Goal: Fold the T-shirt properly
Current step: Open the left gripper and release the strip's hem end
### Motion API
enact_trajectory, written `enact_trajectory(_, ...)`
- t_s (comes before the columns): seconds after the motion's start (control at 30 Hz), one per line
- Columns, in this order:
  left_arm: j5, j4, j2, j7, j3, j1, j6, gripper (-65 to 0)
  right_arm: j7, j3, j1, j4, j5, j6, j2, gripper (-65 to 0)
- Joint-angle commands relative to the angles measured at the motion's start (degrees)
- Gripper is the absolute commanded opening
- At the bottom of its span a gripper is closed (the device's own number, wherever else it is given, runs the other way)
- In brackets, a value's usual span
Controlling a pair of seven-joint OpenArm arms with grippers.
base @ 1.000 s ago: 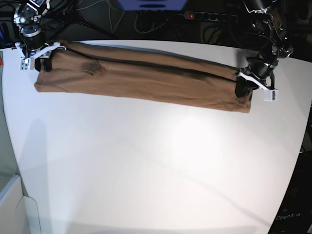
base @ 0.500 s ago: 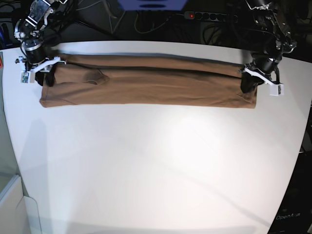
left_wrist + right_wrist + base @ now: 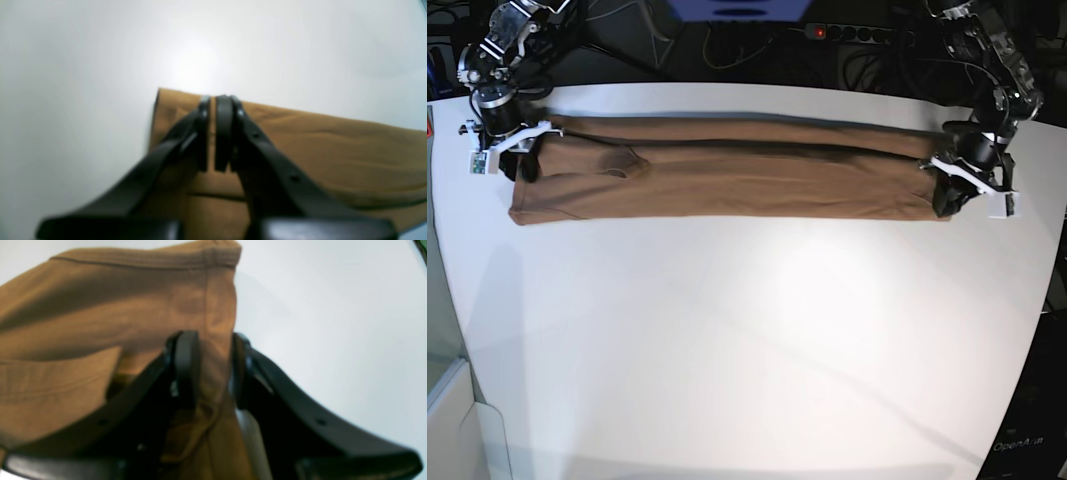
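Table front: a wide bare stretch of the white table (image 3: 747,340) is seen nearest the base camera, with a soft glare patch near its middle
T-shirt: the tan-brown T-shirt (image 3: 727,175) is laid as a long, narrow folded band across the far part of the table, its near edge fairly straight and running almost from one side to the other
Fold detail: a lengthwise crease is seen along the band, and a small dark puckered patch is seen near the end on the base view's left
Left gripper: the left gripper (image 3: 955,190), on the base view's right, is above that end of the band; in the left wrist view (image 3: 213,133) its black fingers are pressed nearly together over the cloth, with only a thin sliver of fabric seen between them, and the hem end lies unclamped below
Right gripper: the right gripper (image 3: 515,155), on the base view's left, is placed at the other end of the band; in the right wrist view (image 3: 215,370) the shirt's edge is seen lying unpinched between its two parted fingers
Cloth at the right gripper: a stitched hem is seen above the fingers, lying flat on the table
Behind the table: dark cabling and a power strip (image 3: 857,33) with a red light are seen beyond the far edge
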Motion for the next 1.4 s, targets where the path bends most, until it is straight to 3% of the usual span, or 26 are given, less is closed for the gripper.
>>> enact_trajectory(0.0, -1.08, 1.80, -0.18, -1.17, -0.36, -0.07, -0.44, -62.4, -4.73, 0.07, -0.63, -0.32, -3.58, -0.53, 0.13, -47.7)
enact_trajectory(0.3, -0.99, 1.63, -0.88, 12.28, -11.09, 0.72, -1.81, -60.5, -4.82, 0.07, -0.54, -0.32, -3.58, -0.53, 0.13, -47.7)
enact_trajectory(0.5, -0.82, -2.68, -3.08, 15.01, -15.39, -0.33, -1.81, -37.0, -4.73, 0.07, -0.63, -0.32, -3.58, -0.53, 0.13, -47.7)
enact_trajectory(0.6, -0.64, -3.12, -3.61, 15.27, -15.31, -1.48, -1.81, -31.9, -4.73, 0.07, -0.63, -0.32, -3.58, -0.53, 0.13, -47.7)
enact_trajectory(1.07, -0.38, -3.38, -3.52, 15.53, -8.45, -5.26, -1.81, -32.0, -4.82, -0.02, -0.72, -0.41, -3.67, -0.53, 0.13, -47.7)
enact_trajectory(1.37, -0.38, -13.93, -4.92, 15.01, -8.36, -6.58, -1.81, -32.0, -4.82, -0.02, -0.72, -0.41, -3.67, -0.53, 0.13, -47.7)
